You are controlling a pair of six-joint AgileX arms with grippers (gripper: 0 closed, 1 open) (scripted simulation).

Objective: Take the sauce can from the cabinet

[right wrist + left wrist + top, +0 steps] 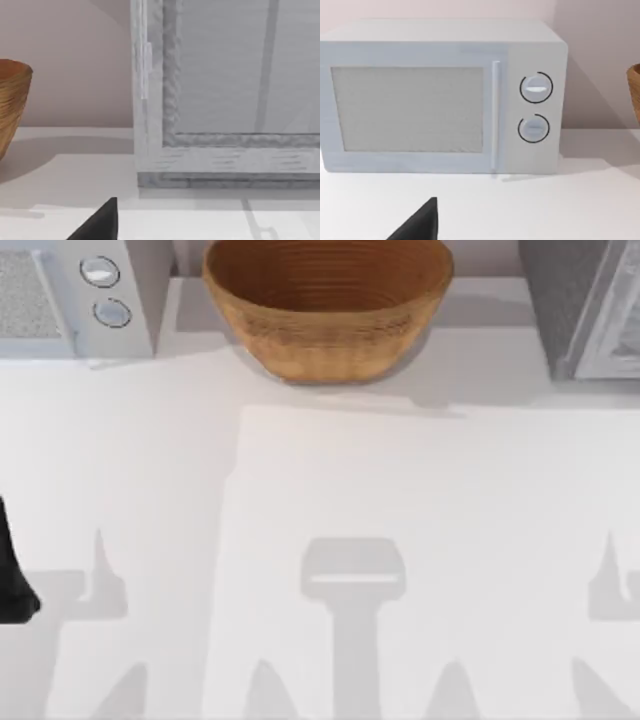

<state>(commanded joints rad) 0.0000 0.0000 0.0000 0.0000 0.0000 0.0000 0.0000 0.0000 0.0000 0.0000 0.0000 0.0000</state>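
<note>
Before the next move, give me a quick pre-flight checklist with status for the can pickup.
1. Sauce can located: not ok, no view has it.
2. Cabinet located: ok, back right corner of the table, facing the right wrist camera.
3. Cabinet door open: cannot tell; a framed front panel and a slim handle show.
4. Path to the cabinet: ok, bare table ahead; woven basket sits at back centre, apart from the cabinet.
5. Left arm out of the way: ok, at the table's left edge, facing the microwave.
6. Tool state, both arms: empty.

White table [330,510], pale pink wall [590,65], microwave [440,95] with 2 dials.
</note>
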